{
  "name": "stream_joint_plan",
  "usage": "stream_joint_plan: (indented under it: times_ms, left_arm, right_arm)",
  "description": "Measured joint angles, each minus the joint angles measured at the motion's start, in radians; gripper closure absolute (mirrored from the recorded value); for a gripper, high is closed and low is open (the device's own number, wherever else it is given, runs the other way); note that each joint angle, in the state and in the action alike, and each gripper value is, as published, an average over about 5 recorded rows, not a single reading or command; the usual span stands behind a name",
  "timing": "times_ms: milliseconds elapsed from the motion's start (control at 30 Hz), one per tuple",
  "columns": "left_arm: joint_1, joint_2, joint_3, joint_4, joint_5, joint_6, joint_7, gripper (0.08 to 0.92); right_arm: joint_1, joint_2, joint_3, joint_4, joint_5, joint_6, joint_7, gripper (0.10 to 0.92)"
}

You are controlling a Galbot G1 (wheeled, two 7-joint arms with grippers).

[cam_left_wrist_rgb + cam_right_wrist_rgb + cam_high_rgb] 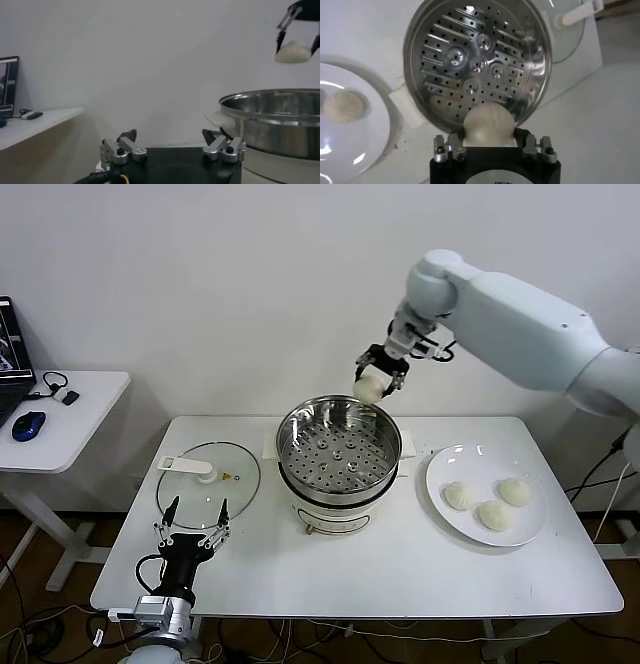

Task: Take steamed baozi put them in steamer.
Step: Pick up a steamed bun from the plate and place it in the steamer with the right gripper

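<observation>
With the right gripper [381, 374] clamped on one baozi [369, 388] above the steamer's [338, 450] far rim, shift inward, probably slightly, then lower before opening.

I count four buns: one bun [368, 387] pinched in my right pincer [380, 374] at twelve o'clock of the steamer [338, 446], and three buns [489, 504] on the one plate [447, 469] at three o'clock. One steamer, nothing in its basket. One glass lid [208, 472] at nine o'clock. Two pincers are mine; the left pincer [194, 521] is spread wide at seven o'clock. Two tables [400, 569].
</observation>
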Motion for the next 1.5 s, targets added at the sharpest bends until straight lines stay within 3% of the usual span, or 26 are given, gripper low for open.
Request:
stream_joint_plan:
  times_ms: [667,1233,1333,1500]
  left_arm:
    - [0.024,0.005,-0.014,0.000,-0.015,-0.010,0.001,0.177]
    - [0.035,0.004,-0.016,0.001,-0.013,-0.014,0.002,0.177]
    - [0.034,0.004,-0.015,0.003,-0.014,-0.015,0.002,0.177]
    - [0.034,0.004,-0.013,0.006,-0.015,-0.015,0.002,0.177]
  right_arm:
    - [-0.187,0.183,0.183,-0.205,-0.352,0.132,0.040,0.364]
    - [-0.270,0.219,0.276,-0.268,-0.482,0.164,0.058,0.359]
    - [-0.278,0.223,0.287,-0.274,-0.497,0.170,0.062,0.337]
    - [-0.284,0.225,0.302,-0.278,-0.512,0.181,0.067,0.234]
